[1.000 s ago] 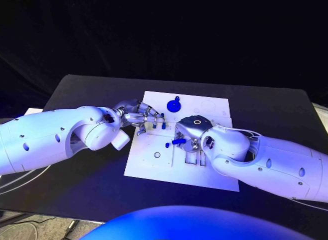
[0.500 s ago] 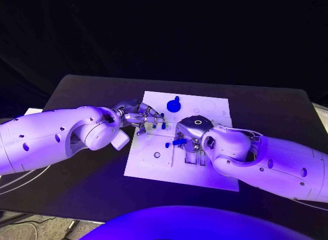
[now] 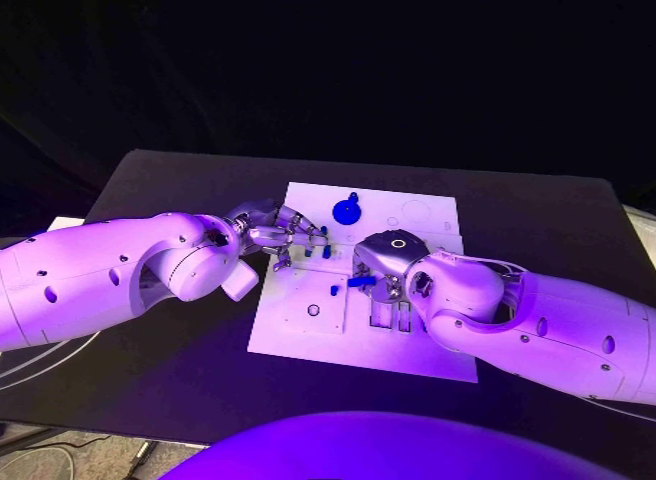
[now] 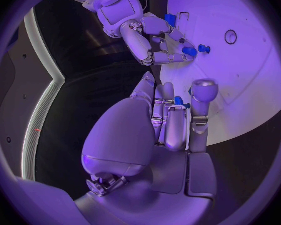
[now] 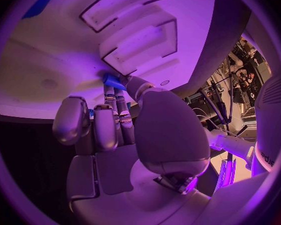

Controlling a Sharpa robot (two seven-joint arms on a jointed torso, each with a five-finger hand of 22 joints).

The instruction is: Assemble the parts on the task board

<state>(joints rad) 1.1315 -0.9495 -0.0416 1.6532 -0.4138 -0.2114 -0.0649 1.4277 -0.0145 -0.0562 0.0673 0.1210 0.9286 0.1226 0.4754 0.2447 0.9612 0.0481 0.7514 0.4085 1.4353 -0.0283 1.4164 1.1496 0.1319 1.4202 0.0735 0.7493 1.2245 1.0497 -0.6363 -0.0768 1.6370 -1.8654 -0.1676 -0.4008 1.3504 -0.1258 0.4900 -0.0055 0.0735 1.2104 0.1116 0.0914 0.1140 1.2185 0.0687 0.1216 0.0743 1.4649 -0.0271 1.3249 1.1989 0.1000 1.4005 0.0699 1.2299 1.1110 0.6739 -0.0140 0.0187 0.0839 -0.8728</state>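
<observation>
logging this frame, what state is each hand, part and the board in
left hand: over the board's left edge, fingers part open near a small blue part, not holding it
right hand: pinching a blue peg over the board
round blue part: lying loose on the board
task board: flat on the table

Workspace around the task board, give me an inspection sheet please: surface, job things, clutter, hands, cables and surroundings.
Surface: black table, bare round the board.
Job's things: white task board in the middle of the table; a round blue part lies near its far edge; a small blue part stands near the middle; rectangular recesses are in the board.
Clutter: something pale at the table's left edge, too little to tell.
Hands: left hand over the board's left edge, a blue part at its fingertips; right hand holds a blue part over the board.
Cables: grey cables under the left arm.
Surroundings: dark backdrop.
</observation>
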